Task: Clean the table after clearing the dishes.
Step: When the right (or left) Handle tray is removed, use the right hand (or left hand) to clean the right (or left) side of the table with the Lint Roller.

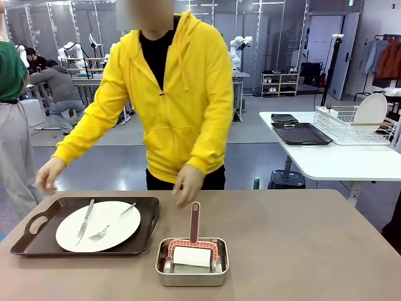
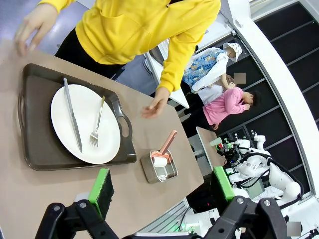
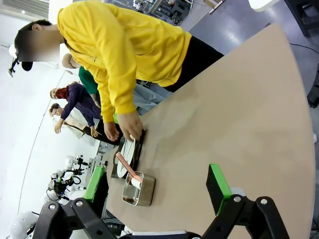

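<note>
One tray (image 1: 145,227), one plate (image 1: 118,238), knife (image 1: 85,221), fork (image 1: 108,228); one steel pan (image 1: 191,279).

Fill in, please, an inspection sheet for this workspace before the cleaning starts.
Surface: taupe table, no spills seen.
Job's things: one brown tray at the robot's left, holding a white plate with a knife and a fork.
Also for the job: steel pan near the middle, with a pink-handled roller in it.
Grippers: left gripper and right gripper open, holding nothing.
Cables: nothing seen.
Surroundings: person in yellow at the far side, one hand near the tray's far corner, other hand above the table; white side table with wire rack.
</note>
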Controlling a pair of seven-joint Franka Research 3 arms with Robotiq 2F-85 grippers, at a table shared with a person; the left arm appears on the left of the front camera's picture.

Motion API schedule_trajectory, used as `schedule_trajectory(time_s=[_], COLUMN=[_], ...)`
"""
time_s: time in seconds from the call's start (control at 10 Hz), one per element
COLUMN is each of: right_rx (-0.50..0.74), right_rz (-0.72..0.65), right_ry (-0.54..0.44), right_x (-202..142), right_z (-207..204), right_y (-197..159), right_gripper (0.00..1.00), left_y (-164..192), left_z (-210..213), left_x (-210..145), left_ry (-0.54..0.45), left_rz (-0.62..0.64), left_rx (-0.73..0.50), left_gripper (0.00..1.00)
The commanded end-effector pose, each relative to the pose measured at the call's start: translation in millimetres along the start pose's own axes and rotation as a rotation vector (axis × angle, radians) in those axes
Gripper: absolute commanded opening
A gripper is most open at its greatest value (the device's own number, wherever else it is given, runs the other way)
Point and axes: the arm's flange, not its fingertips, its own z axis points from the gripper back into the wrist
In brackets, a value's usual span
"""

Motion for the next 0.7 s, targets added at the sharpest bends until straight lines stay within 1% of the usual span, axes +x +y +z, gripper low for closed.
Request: schedule_trajectory(time_s=[0.0, 0.6], right_rx=[0.001, 0.001], right_rz=[0.002, 0.002], right_ry=[0.010, 0.010], right_x=[-0.8, -0.8], right_z=[1.3, 1.3], right_y=[2.1, 2.1], right_gripper=[1.00, 1.00], left_y=[-1.9, -1.9], left_z=[2.8, 2.8], left_x=[0.7, 0.7], left_ry=[-0.004, -0.004], left_rz=[-0.005, -0.005], left_rx=[-0.006, -0.006], left_gripper=[1.00, 1.00])
